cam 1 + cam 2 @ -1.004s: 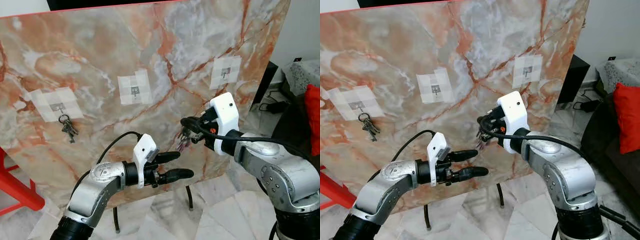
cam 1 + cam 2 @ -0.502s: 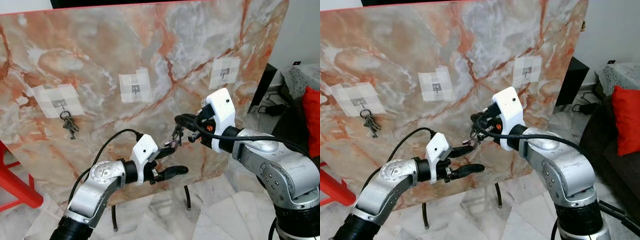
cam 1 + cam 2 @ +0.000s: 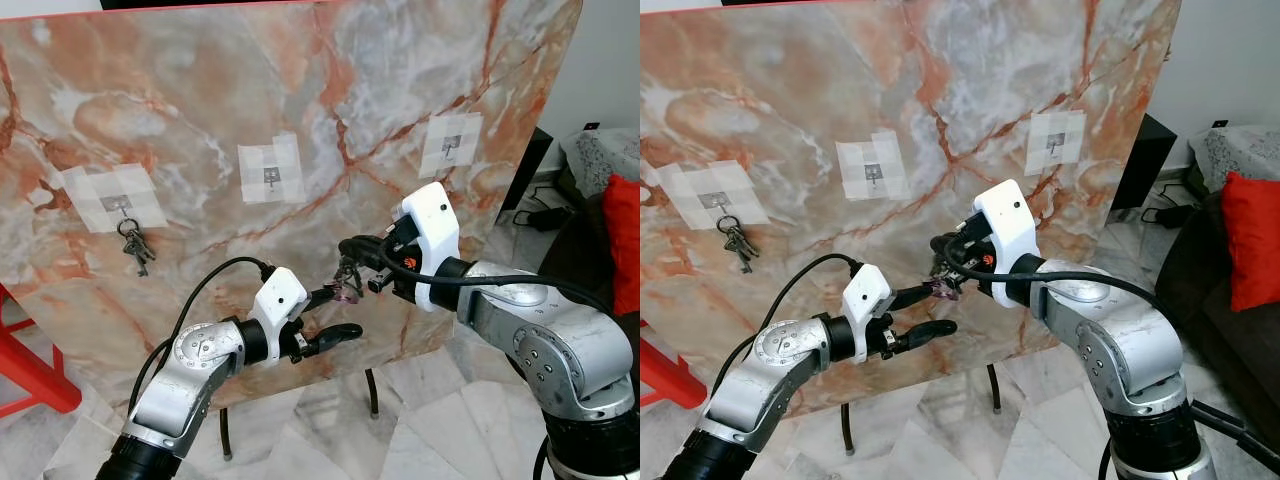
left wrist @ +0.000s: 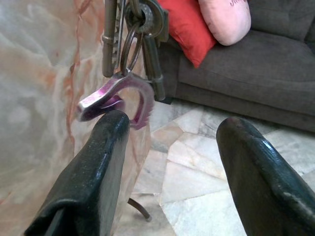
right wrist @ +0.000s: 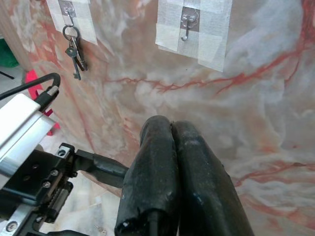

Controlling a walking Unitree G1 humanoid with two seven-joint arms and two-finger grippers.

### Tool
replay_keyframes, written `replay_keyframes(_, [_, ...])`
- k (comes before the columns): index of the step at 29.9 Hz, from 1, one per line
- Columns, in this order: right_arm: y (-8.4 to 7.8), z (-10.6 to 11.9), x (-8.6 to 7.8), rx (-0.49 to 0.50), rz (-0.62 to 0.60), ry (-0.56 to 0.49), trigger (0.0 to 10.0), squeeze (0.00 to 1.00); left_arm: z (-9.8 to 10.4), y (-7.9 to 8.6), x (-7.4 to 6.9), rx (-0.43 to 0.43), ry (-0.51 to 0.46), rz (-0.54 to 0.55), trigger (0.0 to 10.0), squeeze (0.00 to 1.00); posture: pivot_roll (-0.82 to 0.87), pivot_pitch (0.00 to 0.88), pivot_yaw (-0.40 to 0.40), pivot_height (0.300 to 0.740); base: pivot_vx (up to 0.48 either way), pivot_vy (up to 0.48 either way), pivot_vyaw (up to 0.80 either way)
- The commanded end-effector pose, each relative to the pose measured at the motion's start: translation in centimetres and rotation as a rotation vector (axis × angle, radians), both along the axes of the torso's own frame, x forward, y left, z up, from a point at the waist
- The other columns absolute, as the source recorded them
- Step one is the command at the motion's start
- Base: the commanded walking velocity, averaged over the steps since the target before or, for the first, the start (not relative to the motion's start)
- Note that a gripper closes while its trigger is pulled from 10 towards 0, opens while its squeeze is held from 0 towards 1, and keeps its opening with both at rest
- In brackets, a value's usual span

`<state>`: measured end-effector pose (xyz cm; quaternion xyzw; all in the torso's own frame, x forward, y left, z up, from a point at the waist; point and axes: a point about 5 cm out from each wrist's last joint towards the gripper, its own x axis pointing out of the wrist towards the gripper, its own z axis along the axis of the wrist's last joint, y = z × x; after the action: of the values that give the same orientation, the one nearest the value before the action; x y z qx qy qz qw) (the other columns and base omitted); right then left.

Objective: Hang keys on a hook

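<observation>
While the right gripper [image 3: 352, 262] hangs in front of the lower middle of the marble board [image 3: 200, 90], its fingers are pinched together on the top of a bunch of keys [image 3: 348, 279], which dangles from them just off the board's face. The right wrist view confirms the pinch: the two black fingers [image 5: 162, 167] lie pressed side by side with no gap, and the keys they hold are hidden beneath them.

From the left, the left gripper [image 3: 333, 313] reaches toward the bunch with its fingers spread wide. Its upper finger comes right up under the keys and the lower one sits well below. From the head views alone the contact is hard to judge. The left wrist view is closer: a purple key tag [image 4: 115, 96] on the ring rests against the tip of one finger [image 4: 98, 167], while the other finger stands well apart with nothing between the two.

Three taped hooks sit in a row across the board. The left hook [image 3: 118, 205], near the board's left edge, already carries a second set of keys [image 3: 135, 248]. The middle hook [image 3: 270, 178] and the right hook [image 3: 451, 145] are bare; the right wrist view shows the middle hook [image 5: 188, 22] above the closed fingers. The left wrist view also takes in a grey sofa [image 4: 256, 69] with a red cushion [image 4: 189, 27].
</observation>
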<state>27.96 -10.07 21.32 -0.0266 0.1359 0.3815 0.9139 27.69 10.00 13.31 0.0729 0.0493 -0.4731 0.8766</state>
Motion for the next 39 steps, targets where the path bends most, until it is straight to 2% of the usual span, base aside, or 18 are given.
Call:
replay_keyframes(1, [0.3, 1.3, -0.2, 0.0, 0.021, -0.046, 10.0, 0.0, 0.3, 0.3, 0.4, 0.001, -0.024, 0.035, 10.0, 0.0, -0.06, 0.0, -0.07, 0.74, 0.0, 0.0, 0.0])
replay_keyframes(14, [0.5, 1.6, -0.1, 0.008, 0.028, -0.055, 10.0, 0.0, -0.2, 1.4, 1.2, 0.008, -0.04, 0.143, 10.0, 0.0, -0.05, 0.0, -0.077, 0.74, 0.0, 0.0, 0.0])
replay_keyframes(21, [0.7, 1.8, -0.1, 0.009, 0.039, -0.059, 10.0, 0.0, -0.1, 1.0, 0.9, -0.057, -0.026, 0.1, 10.0, 0.0, -0.05, 0.0, -0.082, 0.74, 0.0, 0.0, 0.0])
replay_keyframes(38, [1.1, 1.9, -0.3, 0.021, 0.059, -0.057, 10.0, 0.0, -0.1, 0.3, 1.1, -0.073, -0.022, 0.076, 10.0, 0.0, -0.06, 0.0, -0.083, 0.74, 0.0, 0.0, 0.0])
replay_keyframes(39, [1.2, 1.9, -0.3, 0.022, 0.06, -0.056, 10.0, 0.0, -0.1, 0.3, 1.1, -0.075, -0.022, 0.074, 7.6, 0.0, -0.06, 0.0, -0.083, 0.74, 0.0, 0.0, 0.0])
